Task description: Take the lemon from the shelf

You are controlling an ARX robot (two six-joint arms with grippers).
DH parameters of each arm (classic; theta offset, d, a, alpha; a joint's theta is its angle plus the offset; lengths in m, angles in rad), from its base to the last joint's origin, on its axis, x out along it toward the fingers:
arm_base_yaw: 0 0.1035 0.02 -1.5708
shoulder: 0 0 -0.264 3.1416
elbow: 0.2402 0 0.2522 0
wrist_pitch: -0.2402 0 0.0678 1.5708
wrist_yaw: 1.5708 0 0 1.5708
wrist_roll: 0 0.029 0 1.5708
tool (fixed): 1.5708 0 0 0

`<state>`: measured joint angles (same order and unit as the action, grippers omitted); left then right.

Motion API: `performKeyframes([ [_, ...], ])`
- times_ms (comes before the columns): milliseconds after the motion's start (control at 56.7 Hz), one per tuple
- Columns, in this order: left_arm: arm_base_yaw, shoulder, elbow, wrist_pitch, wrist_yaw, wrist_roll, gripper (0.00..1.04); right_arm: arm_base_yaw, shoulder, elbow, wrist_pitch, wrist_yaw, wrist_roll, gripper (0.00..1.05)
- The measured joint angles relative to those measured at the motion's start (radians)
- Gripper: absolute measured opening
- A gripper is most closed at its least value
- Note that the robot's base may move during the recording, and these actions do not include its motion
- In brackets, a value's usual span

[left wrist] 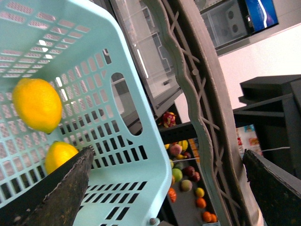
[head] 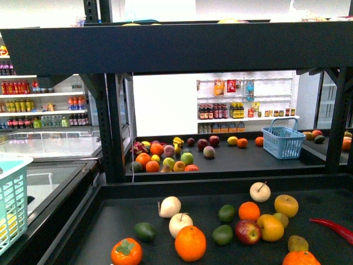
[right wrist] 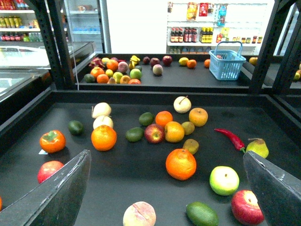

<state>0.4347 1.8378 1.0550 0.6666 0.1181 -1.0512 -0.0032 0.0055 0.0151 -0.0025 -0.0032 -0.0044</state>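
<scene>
Left gripper (left wrist: 164, 188) jaws wide apart, empty, over the teal basket (left wrist: 136, 117); two lemons (left wrist: 36, 104) lie inside it. Right gripper (right wrist: 164, 188) also wide open, empty, above the shelf (right wrist: 141, 174) with scattered fruit.

White wall shelves (head: 245, 117) of bottles line a bright white back wall (head: 164, 105); more stocked shelves (head: 41, 105) stand at left above glass-topped freezer cases (head: 49, 144).
</scene>
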Motion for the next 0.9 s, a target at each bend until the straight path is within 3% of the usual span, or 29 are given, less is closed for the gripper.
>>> performKeyframes([
  [371, -0.003, -0.417, -0.227, -0.322, 0.03, 0.396, 0.97, 0.0, 0.0, 0.0, 0.0, 0.0, 0.0, 0.97],
  [547, -0.126, -0.688, -0.368, -0.508, 0.034, 0.583, 0.97, 0.0, 0.0, 0.0, 0.0, 0.0, 0.0, 0.97],
  [847, -0.389, -1.094, -0.498, -0.748, -0.091, 0.667, 0.97, 0.0, 0.0, 0.0, 0.0, 0.0, 0.0, 0.97],
  [900, -0.415, -1.141, -0.533, -0.704, -0.106, 0.718, 0.93, 0.0, 0.0, 0.0, 0.0, 0.0, 0.0, 0.97],
])
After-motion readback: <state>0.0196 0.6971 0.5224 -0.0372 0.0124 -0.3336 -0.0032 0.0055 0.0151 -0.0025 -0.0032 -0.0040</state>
